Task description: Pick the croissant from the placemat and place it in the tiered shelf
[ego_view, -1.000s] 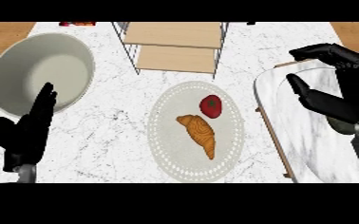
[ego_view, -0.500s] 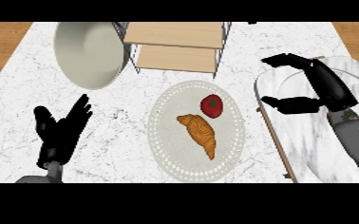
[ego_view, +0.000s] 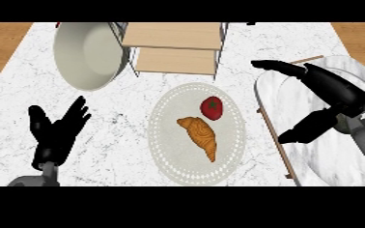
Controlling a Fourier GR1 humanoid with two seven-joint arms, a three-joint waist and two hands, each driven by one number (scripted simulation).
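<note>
A golden croissant [ego_view: 200,136] lies on a round white placemat [ego_view: 167,140] at the counter's middle, with a red tomato [ego_view: 212,107] just above it. The wooden tiered shelf [ego_view: 173,46] stands behind the placemat. My right hand [ego_view: 322,96] hovers to the right of the placemat, above a marble board, open with fingers and thumb spread wide. It touches nothing. My left hand [ego_view: 55,133] rests open at the lower left, fingers up, well away from the croissant.
A large pale bowl [ego_view: 87,54] sits tilted at the shelf's left side. A marble board with wooden rim [ego_view: 281,140] occupies the right part of the counter under my right hand. Bare marble counter [ego_view: 114,125] lies between my left hand and the placemat.
The bowl now appears farther right, up against the shelf. My right hand has moved lower and spread wider over the board. My left hand has moved to the right.
</note>
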